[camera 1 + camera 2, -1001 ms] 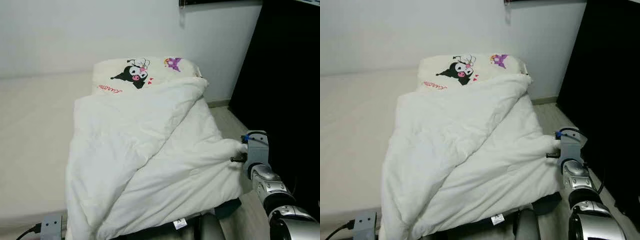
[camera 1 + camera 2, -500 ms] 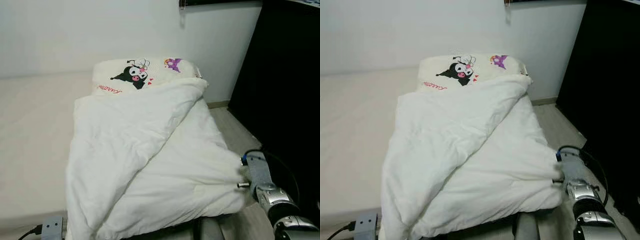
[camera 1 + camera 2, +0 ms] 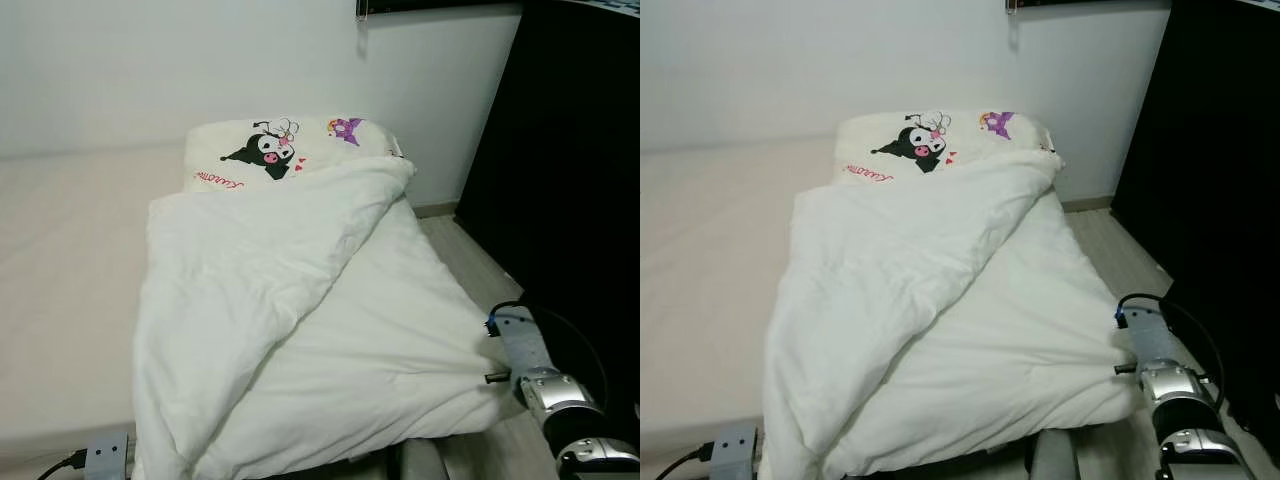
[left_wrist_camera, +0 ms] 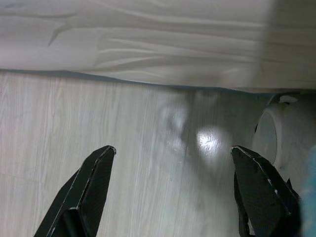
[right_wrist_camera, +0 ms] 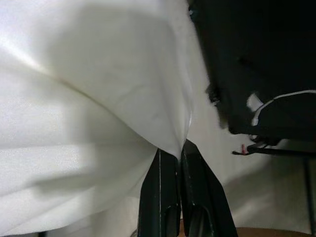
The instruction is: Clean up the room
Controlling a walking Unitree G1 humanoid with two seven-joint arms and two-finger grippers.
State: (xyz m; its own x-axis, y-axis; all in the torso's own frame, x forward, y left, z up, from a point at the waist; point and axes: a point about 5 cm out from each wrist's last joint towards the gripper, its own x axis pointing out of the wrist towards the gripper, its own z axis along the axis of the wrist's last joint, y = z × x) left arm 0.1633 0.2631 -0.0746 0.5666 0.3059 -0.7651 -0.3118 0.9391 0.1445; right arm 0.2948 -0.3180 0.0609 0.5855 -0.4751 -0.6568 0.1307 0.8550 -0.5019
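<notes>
Right wrist view: your right gripper is pinching the white duvet corner, fingers closed. Left gripper is hanging wide open, holding nothing. Pillow script is reading too blurred.

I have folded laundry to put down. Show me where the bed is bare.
Free: the cream mattress, between the white wall and the white duvet. Crowded: the duvet covers the robot's right half, its corner pinched by the right gripper; the cartoon-print pillow fills the head end.
</notes>
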